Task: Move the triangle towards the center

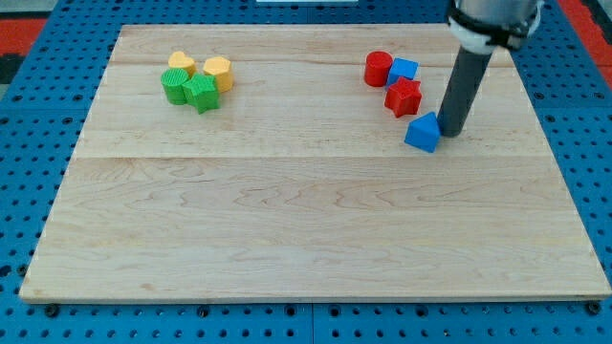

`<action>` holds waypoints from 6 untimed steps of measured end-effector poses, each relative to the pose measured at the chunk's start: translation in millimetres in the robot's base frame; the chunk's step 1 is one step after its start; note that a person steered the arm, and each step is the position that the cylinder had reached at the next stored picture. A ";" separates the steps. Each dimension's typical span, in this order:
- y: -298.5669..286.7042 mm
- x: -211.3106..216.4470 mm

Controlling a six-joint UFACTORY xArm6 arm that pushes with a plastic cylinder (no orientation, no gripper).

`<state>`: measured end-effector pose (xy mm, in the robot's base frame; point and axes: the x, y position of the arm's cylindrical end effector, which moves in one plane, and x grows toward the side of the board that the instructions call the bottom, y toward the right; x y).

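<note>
Tip (449,132) against blue triangle's (422,132) right side — rod top cut off — no end effector.

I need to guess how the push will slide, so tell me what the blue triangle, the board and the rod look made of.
The blue triangle: probably painted wood or plastic; flat, even colour, soft sheen. The board: light wood, unpainted, with visible grain and plank seams, matte. My rod: dark, smooth, likely plastic or metal, hard to tell; my tip sits right at the triangle's right edge.
</note>
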<state>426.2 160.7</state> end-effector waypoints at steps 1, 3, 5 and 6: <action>-65.6 39.8; -93.5 42.0; -48.3 3.7; -96.0 40.4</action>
